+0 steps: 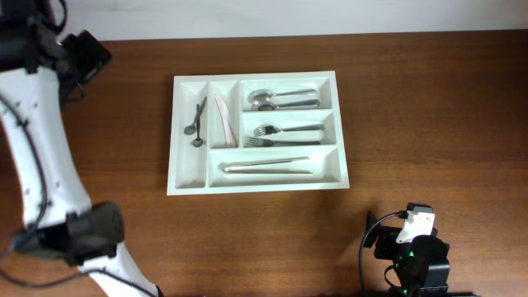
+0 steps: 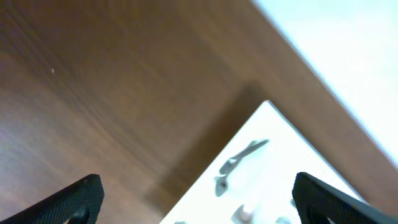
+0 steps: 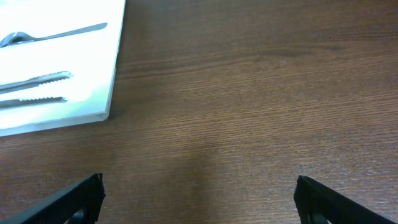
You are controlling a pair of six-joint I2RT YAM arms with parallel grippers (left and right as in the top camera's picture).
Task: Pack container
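Observation:
The white cutlery tray (image 1: 257,186) lies in the middle of the table. It holds small dark spoons (image 1: 197,122), a pale knife (image 1: 221,115), spoons (image 1: 280,99), forks (image 1: 285,134) and long knives (image 1: 266,166), each kind in its own compartment. My left gripper (image 2: 198,202) is open and empty; its wrist view shows the tray's corner (image 2: 261,180) blurred, with small spoons. The left arm is raised over the table's far left. My right gripper (image 3: 199,202) is open and empty over bare wood, the tray's corner (image 3: 93,106) ahead to its left. In the overhead view the right arm (image 1: 410,247) rests at the front right.
The left arm's white links (image 1: 41,165) run along the table's left side. The table's far edge meets a pale wall (image 1: 264,16). Bare wood surrounds the tray on every side.

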